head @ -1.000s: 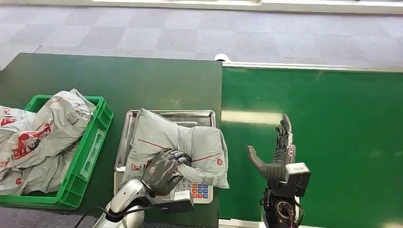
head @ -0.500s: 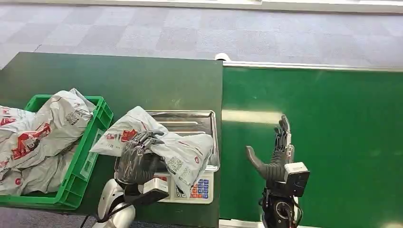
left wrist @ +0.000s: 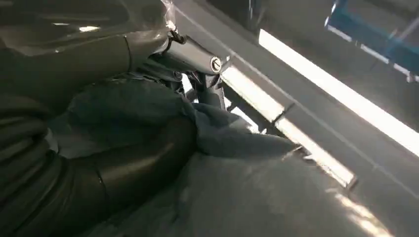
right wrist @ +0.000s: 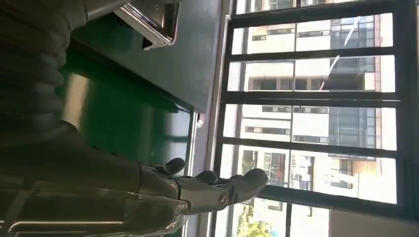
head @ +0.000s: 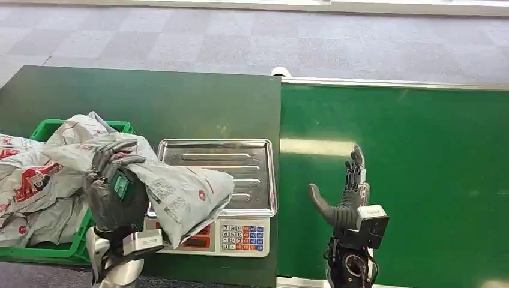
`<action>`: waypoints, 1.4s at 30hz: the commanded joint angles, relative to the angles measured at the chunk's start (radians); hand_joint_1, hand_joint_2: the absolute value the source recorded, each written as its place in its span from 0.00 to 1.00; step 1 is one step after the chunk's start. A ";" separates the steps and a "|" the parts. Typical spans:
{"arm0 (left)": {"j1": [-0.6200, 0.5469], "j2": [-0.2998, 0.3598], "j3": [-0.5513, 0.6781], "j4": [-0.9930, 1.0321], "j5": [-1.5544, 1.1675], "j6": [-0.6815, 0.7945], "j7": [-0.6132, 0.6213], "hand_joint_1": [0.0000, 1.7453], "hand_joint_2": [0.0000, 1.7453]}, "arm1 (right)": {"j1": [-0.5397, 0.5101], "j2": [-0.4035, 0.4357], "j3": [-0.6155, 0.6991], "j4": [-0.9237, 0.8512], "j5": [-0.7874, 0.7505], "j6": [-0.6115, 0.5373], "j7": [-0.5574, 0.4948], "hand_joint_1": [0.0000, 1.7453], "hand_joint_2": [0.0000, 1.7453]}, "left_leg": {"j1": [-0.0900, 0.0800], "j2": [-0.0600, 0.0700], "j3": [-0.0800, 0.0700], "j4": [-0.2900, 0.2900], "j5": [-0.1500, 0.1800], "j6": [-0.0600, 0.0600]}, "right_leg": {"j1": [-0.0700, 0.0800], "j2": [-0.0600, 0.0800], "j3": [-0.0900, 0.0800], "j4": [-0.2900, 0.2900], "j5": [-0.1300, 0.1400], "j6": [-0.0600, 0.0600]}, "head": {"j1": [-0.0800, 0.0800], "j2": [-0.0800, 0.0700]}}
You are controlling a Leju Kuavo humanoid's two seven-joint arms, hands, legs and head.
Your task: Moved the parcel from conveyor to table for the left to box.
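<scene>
My left hand [head: 114, 186] grips a grey plastic parcel [head: 180, 195] and holds it in the air between the green crate [head: 96, 225] and the scale. In the left wrist view the hand's dark fingers [left wrist: 128, 168] press into the crumpled grey parcel [left wrist: 247, 192]. The scale's steel tray [head: 240, 174] lies bare behind the parcel. My right hand [head: 345, 198] hovers over the green conveyor belt [head: 420, 180], fingers spread, holding nothing; the right wrist view shows the right hand's fingers [right wrist: 207, 187] extended.
The green crate at the left holds several grey parcels [head: 36, 180] with red print. The scale's keypad [head: 243, 235] faces me at the dark table's front edge. The belt's metal rail [head: 390, 84] runs along its far side, with grey floor beyond.
My left hand has lifted the parcel off the scale tray and carried it left toward the crate. The right hand has stayed where it was.
</scene>
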 commanded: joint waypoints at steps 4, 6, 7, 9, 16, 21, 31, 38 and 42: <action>-0.057 -0.045 0.217 -0.272 -0.014 0.003 -0.002 1.00 1.00 | -0.042 -0.020 0.027 0.087 -0.023 -0.014 -0.016 0.00 1.00 | 0.000 0.002 0.000 0.000 0.000 0.001 | 0.000 0.002 -0.001 0.000 0.000 -0.001 | 0.000 0.000; -0.064 -0.043 0.239 -0.273 -0.004 0.003 -0.002 1.00 1.00 | -0.035 -0.021 0.030 0.084 -0.025 -0.016 -0.018 0.00 1.00 | -0.001 0.003 0.001 -0.001 0.001 0.003 | 0.000 0.002 0.000 -0.001 0.001 -0.002 | 0.000 0.000; -0.070 -0.047 0.261 -0.272 -0.004 0.003 -0.002 1.00 1.00 | -0.031 -0.023 0.032 0.082 -0.027 -0.019 -0.020 0.00 1.00 | 0.000 0.001 0.000 0.000 0.000 0.001 | 0.000 0.001 0.000 0.000 0.000 -0.001 | 0.000 0.000; -0.090 -0.045 0.310 -0.270 -0.015 0.003 -0.002 1.00 1.00 | -0.023 -0.027 0.037 0.078 -0.031 -0.024 -0.023 0.00 1.00 | 0.000 0.001 0.001 -0.001 0.000 0.001 | 0.000 0.001 0.000 0.000 0.001 -0.001 | 0.000 0.000; -0.206 -0.045 0.546 -0.215 -0.161 0.003 -0.002 1.00 1.00 | -0.004 -0.039 0.053 0.068 -0.045 -0.046 -0.031 0.00 1.00 | 0.000 0.001 0.001 -0.001 0.000 0.002 | 0.000 0.000 0.000 0.000 0.001 -0.001 | 0.000 0.000; -0.206 -0.045 0.546 -0.215 -0.161 0.003 -0.002 1.00 1.00 | -0.004 -0.039 0.053 0.068 -0.045 -0.046 -0.031 0.00 1.00 | -0.001 0.001 0.002 -0.001 0.001 0.002 | 0.000 0.000 0.000 -0.001 0.000 -0.001 | 0.000 0.000; -0.306 -0.002 0.724 -0.115 -0.408 0.003 0.067 1.00 1.00 | 0.020 -0.054 0.077 0.024 -0.061 -0.061 -0.014 0.00 1.00 | -0.001 -0.001 0.001 -0.001 0.001 0.001 | 0.000 -0.001 0.000 0.000 0.000 -0.001 | 0.001 0.000; -0.241 0.078 0.439 0.316 -0.011 -0.043 -0.002 0.00 1.00 | 0.021 -0.031 0.025 0.019 -0.014 -0.031 -0.018 0.00 1.00 | -0.002 0.001 0.003 -0.003 0.002 0.002 | -0.001 0.000 0.001 -0.002 0.001 -0.002 | 0.000 0.000; -0.087 0.159 0.150 0.118 0.590 -0.169 -0.002 0.00 1.00 | -0.027 -0.033 0.034 0.060 -0.031 -0.009 -0.011 0.00 1.00 | -0.003 -0.007 0.004 -0.006 0.004 0.003 | -0.002 -0.008 0.004 -0.004 0.001 -0.002 | 0.000 0.000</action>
